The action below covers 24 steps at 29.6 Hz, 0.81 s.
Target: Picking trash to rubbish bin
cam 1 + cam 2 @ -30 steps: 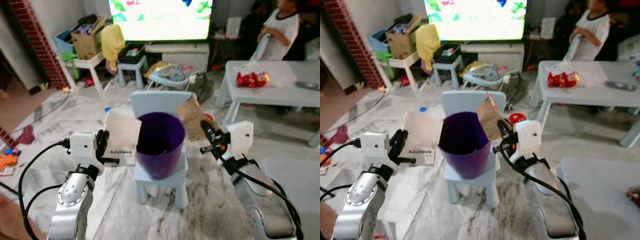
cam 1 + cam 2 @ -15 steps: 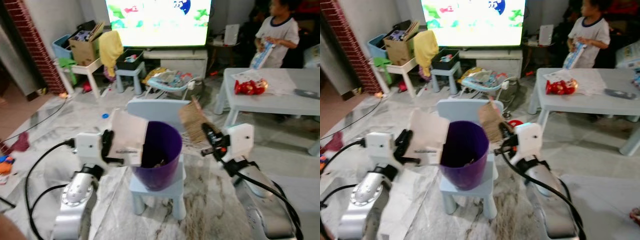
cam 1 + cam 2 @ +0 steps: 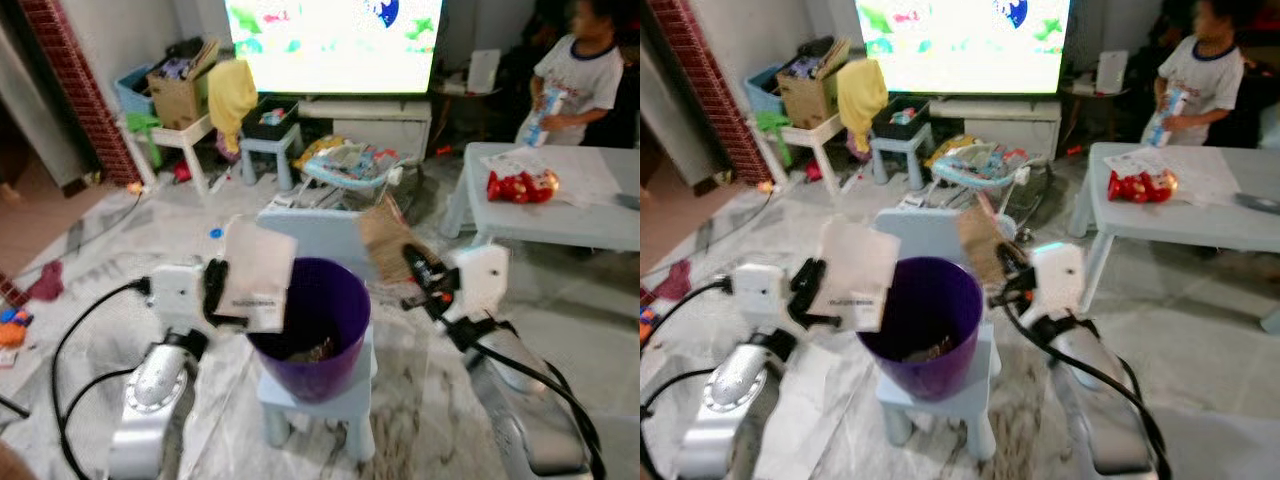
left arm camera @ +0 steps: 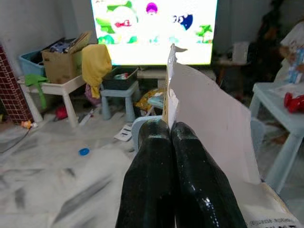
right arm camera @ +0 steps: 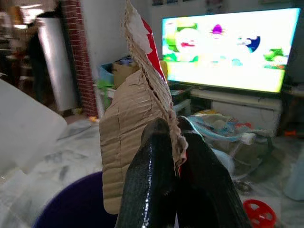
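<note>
A white paper (image 3: 258, 273) is pinched upright in the left gripper (image 3: 215, 290) at the purple bin's (image 3: 312, 330) left rim. Torn cardboard (image 3: 388, 237) is clamped upright by the right gripper (image 3: 418, 270) above the right rim.

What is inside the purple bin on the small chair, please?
Inside the purple bin, some brownish scraps lie at the bottom; what they are is unclear. The white packet in the left gripper covers part of the rim, hiding that corner.
</note>
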### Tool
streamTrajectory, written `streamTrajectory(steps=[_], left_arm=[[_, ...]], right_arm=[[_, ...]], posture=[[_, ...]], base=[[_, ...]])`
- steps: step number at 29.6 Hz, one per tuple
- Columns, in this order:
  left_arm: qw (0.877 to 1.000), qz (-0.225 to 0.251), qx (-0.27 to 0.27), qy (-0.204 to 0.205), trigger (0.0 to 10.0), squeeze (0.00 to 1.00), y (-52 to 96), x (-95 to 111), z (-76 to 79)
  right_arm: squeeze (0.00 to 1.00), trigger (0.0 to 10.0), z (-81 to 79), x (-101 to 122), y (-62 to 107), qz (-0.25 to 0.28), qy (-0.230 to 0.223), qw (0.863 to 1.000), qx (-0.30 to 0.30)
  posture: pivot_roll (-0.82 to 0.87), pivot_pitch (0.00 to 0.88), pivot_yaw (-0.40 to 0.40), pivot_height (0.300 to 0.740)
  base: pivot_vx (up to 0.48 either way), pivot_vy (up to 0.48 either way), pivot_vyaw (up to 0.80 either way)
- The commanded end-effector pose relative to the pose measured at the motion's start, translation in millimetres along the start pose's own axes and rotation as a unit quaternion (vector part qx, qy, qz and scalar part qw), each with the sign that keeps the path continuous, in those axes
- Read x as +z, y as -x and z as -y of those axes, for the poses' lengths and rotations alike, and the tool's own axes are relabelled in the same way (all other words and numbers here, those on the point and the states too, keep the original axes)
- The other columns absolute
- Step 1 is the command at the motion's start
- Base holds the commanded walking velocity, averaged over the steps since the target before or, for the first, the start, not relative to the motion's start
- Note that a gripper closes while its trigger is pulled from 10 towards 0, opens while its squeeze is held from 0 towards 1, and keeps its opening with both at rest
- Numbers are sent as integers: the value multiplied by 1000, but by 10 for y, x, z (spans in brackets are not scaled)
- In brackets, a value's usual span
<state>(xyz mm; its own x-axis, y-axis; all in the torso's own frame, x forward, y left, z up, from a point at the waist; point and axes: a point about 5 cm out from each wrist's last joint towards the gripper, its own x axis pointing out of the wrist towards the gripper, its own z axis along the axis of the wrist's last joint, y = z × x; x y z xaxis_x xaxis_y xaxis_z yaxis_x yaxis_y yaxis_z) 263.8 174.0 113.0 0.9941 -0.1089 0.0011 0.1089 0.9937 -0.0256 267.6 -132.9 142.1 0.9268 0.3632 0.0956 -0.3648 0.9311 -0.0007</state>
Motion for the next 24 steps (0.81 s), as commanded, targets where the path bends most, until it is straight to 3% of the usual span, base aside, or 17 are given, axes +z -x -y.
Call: streamTrajectory(steps=[1,17,24], left_arm=[[1000,3,-12,2,0,0,-19,17,75],[1000,-14,-7,3,0,0,-18,-75,79],[999,-38,1,11,0,0,-38,-223,38]], right_arm=[[0,0,48,13,19,-1,1,1000,-6],[0,0,27,12,20,-5,1,1000,0],[0,0,13,8,12,-7,3,1000,5]], posture=[[-27,0,46,740],[-31,0,40,740],[-35,0,36,740]], base=[[345,0,0],[319,0,0],[0,0,0]])
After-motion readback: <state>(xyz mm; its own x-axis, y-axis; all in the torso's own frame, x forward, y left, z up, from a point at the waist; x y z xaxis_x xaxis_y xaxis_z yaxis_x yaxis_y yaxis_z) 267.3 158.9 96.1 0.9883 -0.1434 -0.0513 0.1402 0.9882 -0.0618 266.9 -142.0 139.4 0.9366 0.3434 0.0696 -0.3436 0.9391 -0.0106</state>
